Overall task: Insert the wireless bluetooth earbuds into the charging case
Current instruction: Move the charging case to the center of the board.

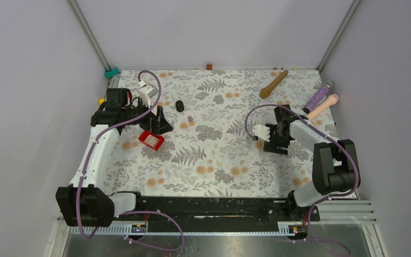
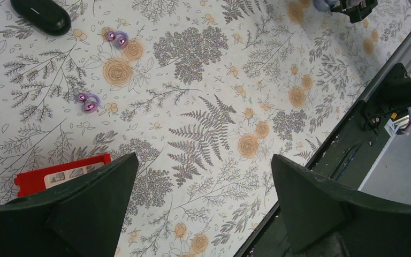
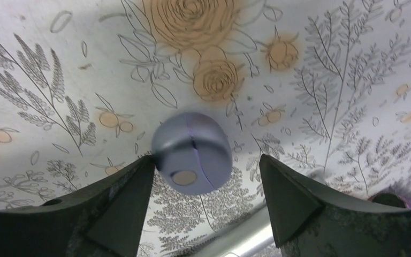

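- Charging case (image 3: 192, 144): judged light, smooth and rounded, so prone to slipping; best taken across its flanks.
- Right gripper (image 3: 206, 158): spread astride it, not pinching.
- Left gripper (image 2: 204, 157): spread, empty.

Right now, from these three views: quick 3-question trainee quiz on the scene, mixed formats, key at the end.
1. True or false: the left gripper is open and holds nothing, with the red plastic tray beside it.
2. How many pale purple plastic earbuds show in the left wrist view?
3. What sits between the fingers of the right gripper? A) the red tray B) a rounded grey-lilac plastic case C) nothing

Key: 1 true; 2 two; 3 B.
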You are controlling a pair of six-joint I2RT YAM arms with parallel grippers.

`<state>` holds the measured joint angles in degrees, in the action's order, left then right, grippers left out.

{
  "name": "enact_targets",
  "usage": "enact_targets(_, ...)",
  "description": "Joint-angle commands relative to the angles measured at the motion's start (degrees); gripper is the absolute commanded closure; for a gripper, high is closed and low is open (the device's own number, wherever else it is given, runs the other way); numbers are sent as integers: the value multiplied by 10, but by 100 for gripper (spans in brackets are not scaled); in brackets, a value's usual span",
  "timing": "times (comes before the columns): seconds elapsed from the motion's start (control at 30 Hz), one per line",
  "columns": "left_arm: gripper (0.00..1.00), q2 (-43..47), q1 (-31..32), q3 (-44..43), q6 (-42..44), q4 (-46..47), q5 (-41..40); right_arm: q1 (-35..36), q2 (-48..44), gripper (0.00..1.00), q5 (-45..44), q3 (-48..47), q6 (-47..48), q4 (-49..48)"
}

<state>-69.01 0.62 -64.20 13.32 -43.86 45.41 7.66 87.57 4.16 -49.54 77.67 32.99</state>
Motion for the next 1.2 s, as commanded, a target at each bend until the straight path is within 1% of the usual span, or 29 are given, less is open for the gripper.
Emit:
enact_targets(0.0,1,-3,-5,-1,9,16,25,15,24,25,5,-35,-10,28)
enact_targets(0.03,1,-4,-5,0,9,15,26,16,29,31,4,-40,-18,28)
enact_targets(0.07,2,-5,-5,0,9,16,27,16,34,40,2,-45,-29,27)
enact_targets(0.1,1,-5,-4,0,9,16,27,17,39,47,1,-52,-49,27)
enact_targets(0.13,1,-6,-5,-1,10,16,28,17,42,53,1,-58,-62,28)
enact_targets(0.17,1,-7,-6,0,10,16,29,17,45,55,1,-63,-74,30)
enact_targets(0.33,1,-11,-6,-1,9,16,32,19,47,55,29,-77,-117,37)
enact_targets(0.43,2,-11,-5,-2,9,16,31,31,46,55,58,-100,-177,46)
enact_targets(0.53,2,-14,-6,-2,8,16,32,66,47,56,71,-130,-254,47)
enact_targets(0.63,1,-17,-6,-2,7,16,31,118,53,56,49,-144,-319,41)
enact_targets(0.7,1,-18,-6,-2,7,16,31,154,62,56,15,-149,-361,24)
enact_targets(0.8,1,-18,-5,-2,7,16,29,192,93,55,-21,-171,-419,10)
enact_targets(0.93,1,-17,-6,-3,7,16,28,219,148,54,-61,-215,-482,10)
enact_targets(1.03,1,-18,-6,-2,7,16,27,231,178,54,-88,-239,-499,14)
enact_targets(1.17,1,-19,-6,-1,7,16,29,236,190,50,-73,-241,-510,16)
